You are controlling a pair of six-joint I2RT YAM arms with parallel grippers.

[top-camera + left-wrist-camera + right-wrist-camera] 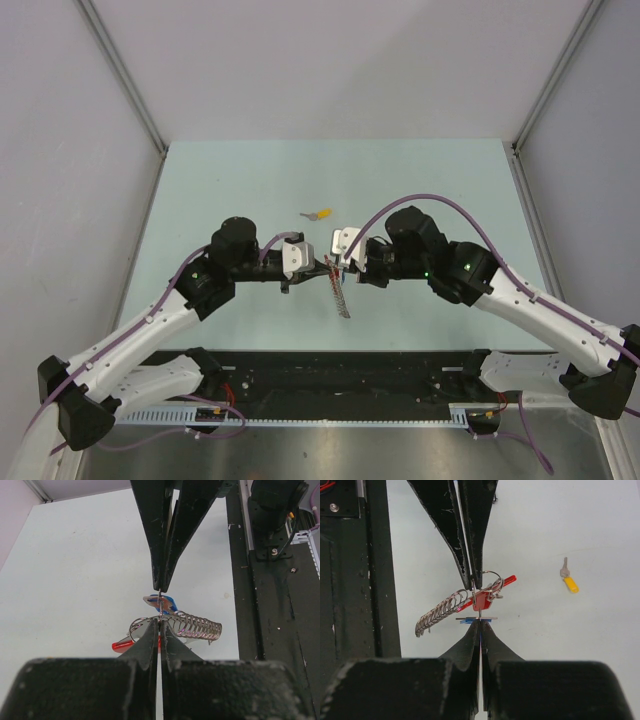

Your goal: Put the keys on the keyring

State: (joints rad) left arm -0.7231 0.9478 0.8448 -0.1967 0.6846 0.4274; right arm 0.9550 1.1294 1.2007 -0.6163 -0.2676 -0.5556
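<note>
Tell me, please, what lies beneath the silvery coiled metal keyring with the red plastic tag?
Only bare pale green table shows beneath the keyring; the black left gripper, shut on it, covers the spot under its ring.

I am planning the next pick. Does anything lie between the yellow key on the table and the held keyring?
Nothing visible does. The yellow key lies alone on the table, beyond the keyring, with only open tabletop between them.
</note>
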